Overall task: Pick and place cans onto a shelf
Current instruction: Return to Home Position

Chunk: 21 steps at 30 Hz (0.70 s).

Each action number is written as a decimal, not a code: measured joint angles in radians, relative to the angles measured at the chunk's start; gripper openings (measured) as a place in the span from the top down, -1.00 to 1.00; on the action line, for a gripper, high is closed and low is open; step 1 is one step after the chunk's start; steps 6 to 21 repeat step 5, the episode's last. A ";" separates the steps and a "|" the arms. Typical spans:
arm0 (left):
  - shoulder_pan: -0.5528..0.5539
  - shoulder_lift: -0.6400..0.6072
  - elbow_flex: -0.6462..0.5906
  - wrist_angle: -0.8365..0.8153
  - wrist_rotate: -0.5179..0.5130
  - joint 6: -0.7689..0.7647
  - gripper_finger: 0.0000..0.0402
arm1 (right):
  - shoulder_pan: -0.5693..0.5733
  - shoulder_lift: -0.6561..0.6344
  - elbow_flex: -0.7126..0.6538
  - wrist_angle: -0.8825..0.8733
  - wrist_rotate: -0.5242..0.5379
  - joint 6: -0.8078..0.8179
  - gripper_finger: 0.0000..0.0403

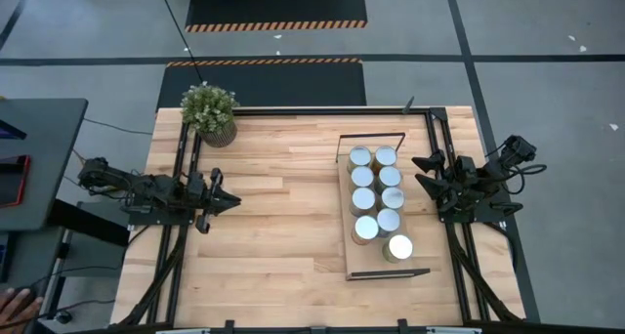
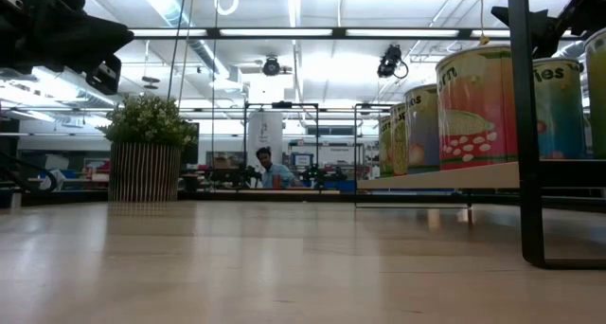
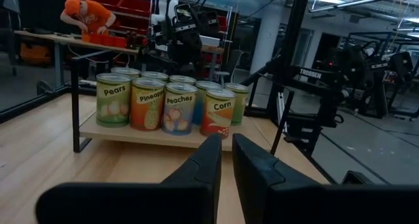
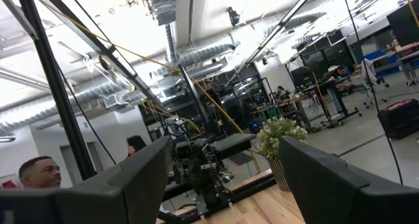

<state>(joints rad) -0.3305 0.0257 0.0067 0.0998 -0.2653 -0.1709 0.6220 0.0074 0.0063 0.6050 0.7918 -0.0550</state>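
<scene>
Wooden table (image 1: 273, 266) held the shelf (image 1: 369, 271) on its right side, and we saw nine cans (image 1: 363, 200) standing on it. Our left gripper (image 1: 229, 199) hung far left, jaws nearly together. Our right gripper (image 1: 424, 176) beside the shelf had jaws wide apart.

— What lies ahead of you?
— My right hand (image 4: 226, 145), its two dark fingers (image 4: 131, 181) spread wide apart. Between them, across the bench (image 4: 258, 204), I see my left arm (image 4: 203, 165), and near it a potted plant (image 4: 278, 142).
— Anyone about?
— A person (image 4: 36, 171) close by, past one finger. Another person (image 4: 135, 144) stands farther back. Silver ducts (image 4: 196, 54) run overhead.
</scene>
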 joint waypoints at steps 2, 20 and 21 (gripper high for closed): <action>0.000 0.000 0.000 0.000 0.000 -0.001 0.77 | 0.000 0.000 0.000 0.000 0.000 0.000 -0.45; 0.000 0.000 0.000 0.000 0.000 0.000 0.77 | 0.000 0.000 0.000 0.000 0.000 0.000 -0.45; 0.000 0.000 0.000 0.000 0.000 0.000 0.77 | 0.000 0.000 0.000 0.000 0.000 0.000 -0.45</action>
